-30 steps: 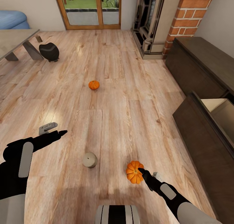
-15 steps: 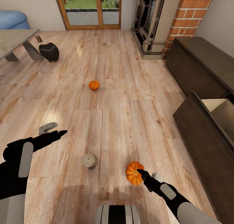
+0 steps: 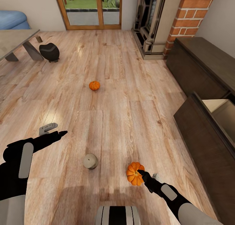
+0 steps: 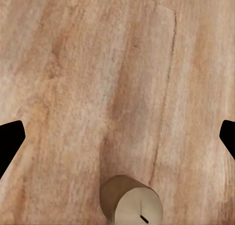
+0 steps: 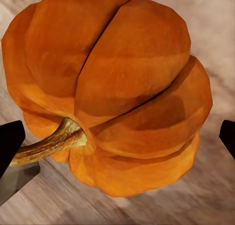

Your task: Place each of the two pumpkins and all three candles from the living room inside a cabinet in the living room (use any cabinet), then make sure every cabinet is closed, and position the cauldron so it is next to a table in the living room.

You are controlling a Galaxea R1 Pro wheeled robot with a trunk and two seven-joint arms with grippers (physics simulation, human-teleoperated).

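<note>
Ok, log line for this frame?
right gripper: open at near pumpkin | left gripper: open, idle | candle: floor | drawer: open

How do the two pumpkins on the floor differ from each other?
The near pumpkin lies right at the right pincer; the far pumpkin sits alone in mid-floor. The near pumpkin sits upright, its stem sideways in the right wrist view; the far pumpkin's pose is too small to tell. Both are orange and ribbed.

Open wood floor (image 3: pixel 124 97) runs from 9 to 1 o'clock; the pulled-out drawer (image 3: pixel 209 133) of the cabinet (image 3: pixel 202 64) blocks 2 to 4 o'clock.
</note>
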